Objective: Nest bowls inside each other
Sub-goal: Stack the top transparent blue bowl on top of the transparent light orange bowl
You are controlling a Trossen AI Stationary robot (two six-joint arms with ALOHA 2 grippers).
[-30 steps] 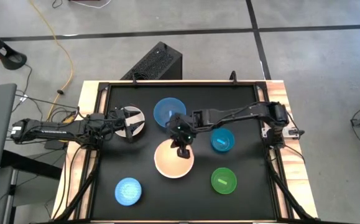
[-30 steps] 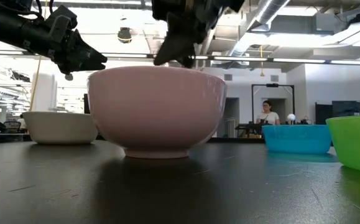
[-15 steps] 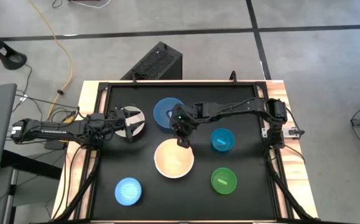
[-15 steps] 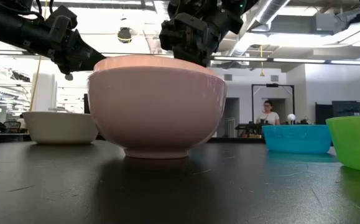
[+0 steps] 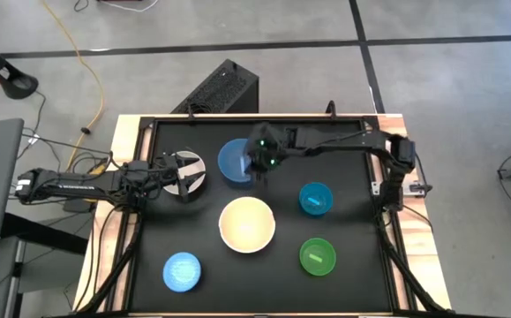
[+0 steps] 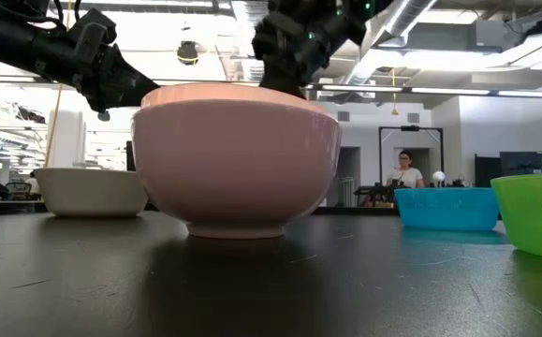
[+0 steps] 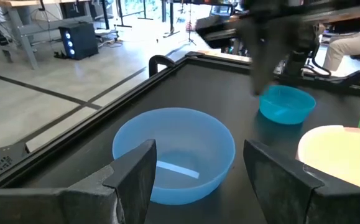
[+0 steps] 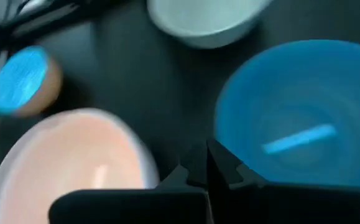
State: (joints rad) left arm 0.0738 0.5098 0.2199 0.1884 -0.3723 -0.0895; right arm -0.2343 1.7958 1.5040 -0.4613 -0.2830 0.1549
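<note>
Where the black table (image 5: 361, 274) ends, grey floor (image 5: 467, 79) surrounds it.

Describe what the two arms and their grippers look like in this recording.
Both arms are slim, dark and jointed, with black cables running along them. The right gripper carries small green lights on its wrist housing. The left gripper has two broad, flat, dark grey fingers.
</note>
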